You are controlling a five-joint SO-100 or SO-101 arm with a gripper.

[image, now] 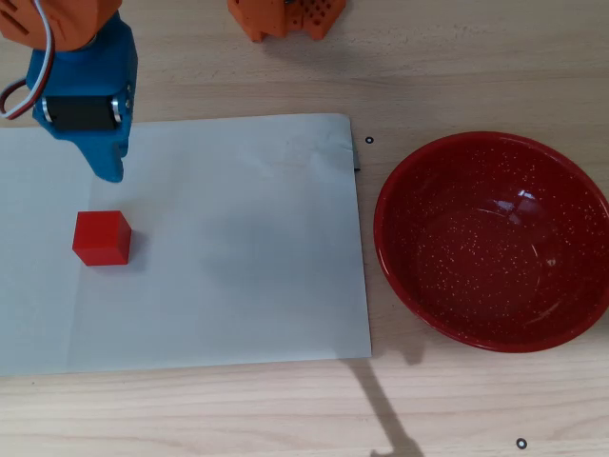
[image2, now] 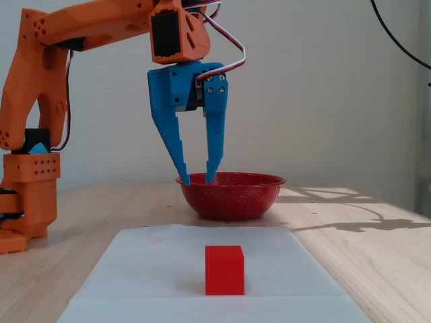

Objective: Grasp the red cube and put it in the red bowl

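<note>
Hand (image2: 197, 180) is hanging empty, fingers slightly parted, above the paper sheet (image: 238, 238). Red cube (image2: 224, 270) is sitting ungrasped; red bowl (image: 492, 152) is sitting empty at right, so everything's left.

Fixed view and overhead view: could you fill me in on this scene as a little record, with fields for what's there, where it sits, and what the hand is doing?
red cube: resting on the white paper sheet, untouched
red bowl: on the wooden table, off the paper, empty
hand: blue, pointing down, raised above the table, fingers slightly apart, holding nothing
hand to cube: apart, no contact; in the overhead view the hand sits just above the cube in the picture
arm: orange, base at the left of the fixed view
task progress: cube not yet grasped
</note>
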